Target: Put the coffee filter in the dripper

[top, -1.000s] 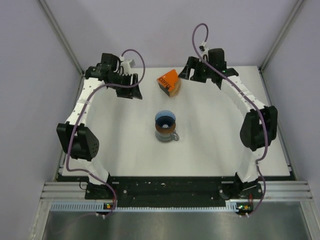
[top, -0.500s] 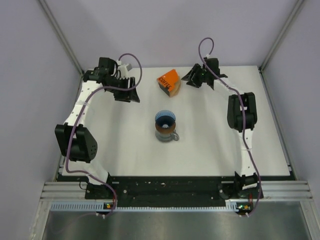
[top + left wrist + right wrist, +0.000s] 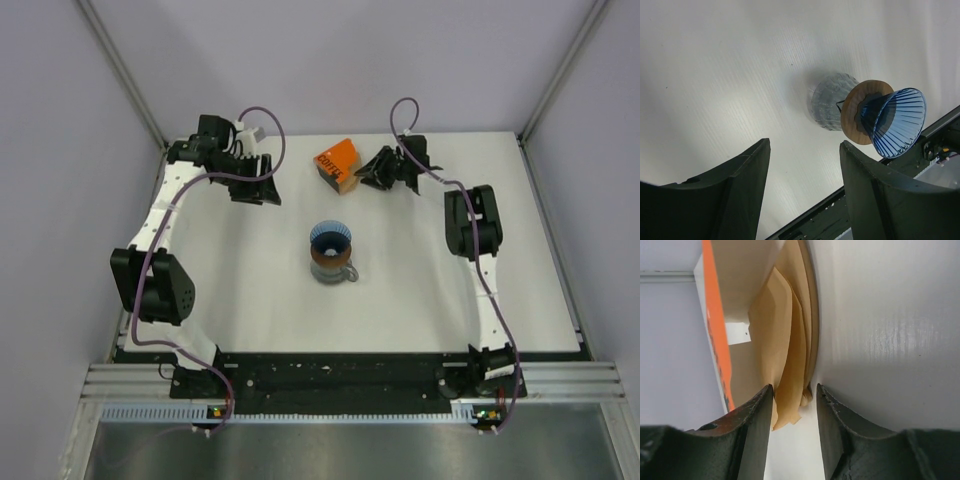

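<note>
Several tan coffee filters (image 3: 790, 355) stick out of the open end of an orange box (image 3: 715, 340), which lies at the back middle of the table (image 3: 337, 163). My right gripper (image 3: 794, 390) is open with the filters' near edges between its fingers; in the top view it (image 3: 372, 172) sits at the box's right side. The blue ribbed dripper (image 3: 330, 240) stands mid-table on a brown ring (image 3: 327, 262) over a grey clear pitcher (image 3: 338, 274). The dripper (image 3: 897, 122) is empty. My left gripper (image 3: 258, 185) is open and empty at the back left.
The white table (image 3: 420, 290) is bounded by grey walls at the back and sides. A black rail (image 3: 330, 375) with the arm bases runs along the near edge. The pitcher's handle points right.
My right arm has folded and swung left, bringing its gripper up to the open end of the orange box. The left arm has barely moved.
</note>
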Motion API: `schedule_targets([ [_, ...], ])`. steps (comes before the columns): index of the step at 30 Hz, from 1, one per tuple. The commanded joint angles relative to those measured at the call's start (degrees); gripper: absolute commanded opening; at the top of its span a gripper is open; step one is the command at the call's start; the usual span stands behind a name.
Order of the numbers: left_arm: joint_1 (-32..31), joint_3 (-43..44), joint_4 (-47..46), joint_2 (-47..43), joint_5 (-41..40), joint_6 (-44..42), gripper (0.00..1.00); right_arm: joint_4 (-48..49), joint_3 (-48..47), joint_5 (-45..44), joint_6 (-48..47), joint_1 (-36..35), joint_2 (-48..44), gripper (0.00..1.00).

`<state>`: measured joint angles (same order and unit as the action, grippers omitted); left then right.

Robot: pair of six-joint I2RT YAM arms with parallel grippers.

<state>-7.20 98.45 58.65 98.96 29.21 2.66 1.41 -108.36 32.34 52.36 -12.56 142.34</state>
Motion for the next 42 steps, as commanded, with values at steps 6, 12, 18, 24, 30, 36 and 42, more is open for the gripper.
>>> schedule_targets([
  [6, 0.3, 1.7, -1.9, -0.5, 0.3, -0.4, 0.63, 7.2, 0.5, 3.0, 4.2, -2.4, 1.2, 0.37],
  [12, 0.3, 1.7, -2.0, -0.8, -0.1, -0.5, 0.63, 8.2, 0.9, 3.3, 4.9, -2.5, 0.8, 0.28],
  [18, 0.3, 1.7, -2.0, -0.7, 0.1, -0.5, 0.63, 7.8, 1.8, 1.8, 3.3, -2.6, -1.5, 0.24],
  [24, 0.3, 1.7, -1.8, -0.7, 0.0, -0.5, 0.63, 5.6, 2.4, -0.4, 0.6, -2.7, -3.9, 0.33],
  [30, 0.3, 1.5, -1.9, -1.0, 0.1, -0.6, 0.63, 7.4, 5.9, -2.7, -0.9, -2.7, -9.0, 0.38],
  [36, 0.3, 1.6, -2.1, -1.0, 0.3, -0.7, 0.63, 9.9, 6.1, -2.6, 1.2, -2.8, -9.6, 0.39],
  [42, 0.3, 1.5, -2.0, -1.4, 0.3, -0.8, 0.63, 11.4, 7.3, -3.0, 3.7, -2.8, -7.6, 0.31],
])
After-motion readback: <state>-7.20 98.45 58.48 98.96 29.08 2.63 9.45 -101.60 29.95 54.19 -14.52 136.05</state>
